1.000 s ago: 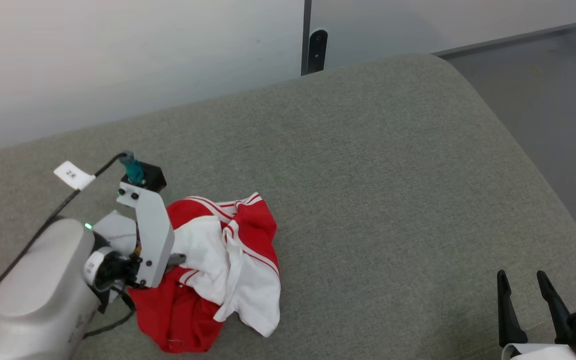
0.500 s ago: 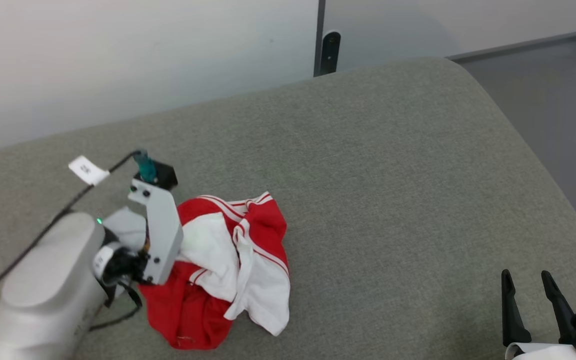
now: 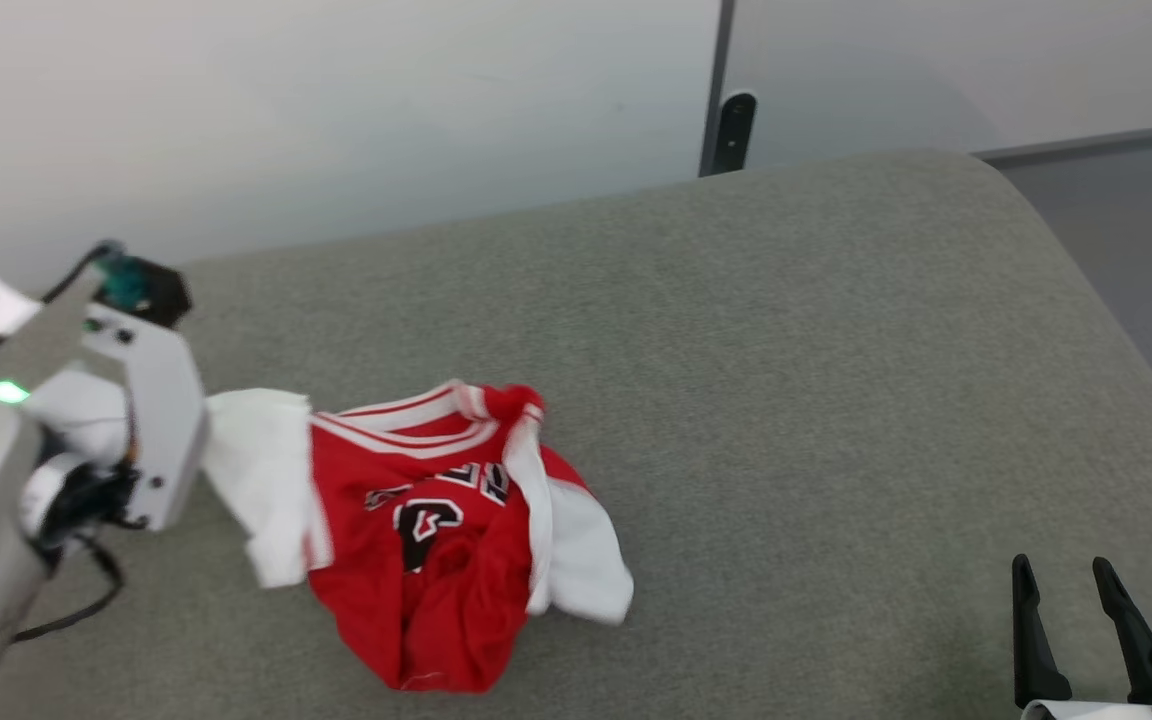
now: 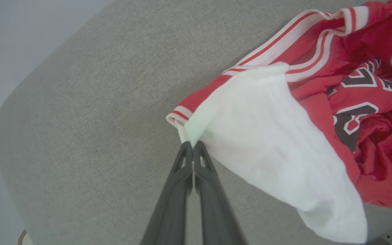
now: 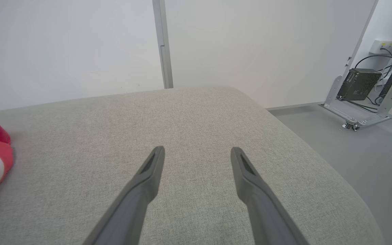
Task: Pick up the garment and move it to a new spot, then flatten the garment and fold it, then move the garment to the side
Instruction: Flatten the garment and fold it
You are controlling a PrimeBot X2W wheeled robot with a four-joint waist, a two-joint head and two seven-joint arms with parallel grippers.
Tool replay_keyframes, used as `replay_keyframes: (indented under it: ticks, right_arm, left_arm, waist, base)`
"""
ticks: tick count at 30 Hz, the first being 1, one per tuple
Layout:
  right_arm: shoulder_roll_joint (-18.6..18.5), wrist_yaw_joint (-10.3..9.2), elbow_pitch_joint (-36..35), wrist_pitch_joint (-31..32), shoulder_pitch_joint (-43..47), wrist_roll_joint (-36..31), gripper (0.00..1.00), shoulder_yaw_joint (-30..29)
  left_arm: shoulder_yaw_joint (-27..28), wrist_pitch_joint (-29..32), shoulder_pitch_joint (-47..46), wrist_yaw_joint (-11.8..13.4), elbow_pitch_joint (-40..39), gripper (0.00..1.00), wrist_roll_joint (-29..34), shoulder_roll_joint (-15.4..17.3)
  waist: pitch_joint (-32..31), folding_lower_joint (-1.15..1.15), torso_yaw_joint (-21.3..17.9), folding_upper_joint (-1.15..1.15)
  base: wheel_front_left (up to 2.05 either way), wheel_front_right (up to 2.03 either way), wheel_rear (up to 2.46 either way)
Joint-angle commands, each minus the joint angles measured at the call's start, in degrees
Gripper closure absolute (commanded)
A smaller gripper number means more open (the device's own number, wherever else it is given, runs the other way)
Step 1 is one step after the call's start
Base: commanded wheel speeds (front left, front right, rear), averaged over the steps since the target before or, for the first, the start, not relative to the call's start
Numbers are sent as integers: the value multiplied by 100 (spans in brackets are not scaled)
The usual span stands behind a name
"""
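As the head view gives it, the red jersey (image 3: 426, 540) lies on the left part of the grey cushion (image 3: 786, 350), just beside the left arm (image 3: 151, 420) and well apart from the right gripper (image 3: 1061, 565), whose fingers stand spread and empty. Its long axis runs left to right, sleeve to sleeve; the neck trim (image 3: 406, 415) points to the wall (image 3: 336, 120). By the left wrist view, the left gripper (image 4: 193, 145) is clenched on the white sleeve (image 4: 267, 136), the body lying to that view's right. By the right wrist view, the jersey sits at the left edge.
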Motion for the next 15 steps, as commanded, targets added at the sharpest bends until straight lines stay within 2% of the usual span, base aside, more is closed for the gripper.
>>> replay_keyframes:
  ticks: [1, 7, 10, 15]
  right_arm:
    - [1, 0, -10, -6, 69, -35, 0, -19]
    - [1, 0, 3, -7, 7, -66, 0, 8]
    - [1, 0, -1, -6, -36, -65, 0, 24]
    - [1, 0, -3, -7, -46, -73, 0, 32]
  left_arm:
    - [47, -76, 126, 87, -21, 100, 76, 102]
    - [95, -334, 581, 222, 140, 100, 219, 637]
    - [105, -540, 854, 250, 360, 100, 175, 698]
    - [134, -613, 1233, 357, 862, 100, -84, 518]
  waist:
    - [-51, 0, 132, 0]
    - [-31, 0, 238, 0]
    - [-5, 0, 233, 0]
    - [24, 0, 186, 0]
  base:
    - [0, 0, 0]
    - [0, 0, 0]
    - [0, 0, 0]
    - [0, 0, 0]
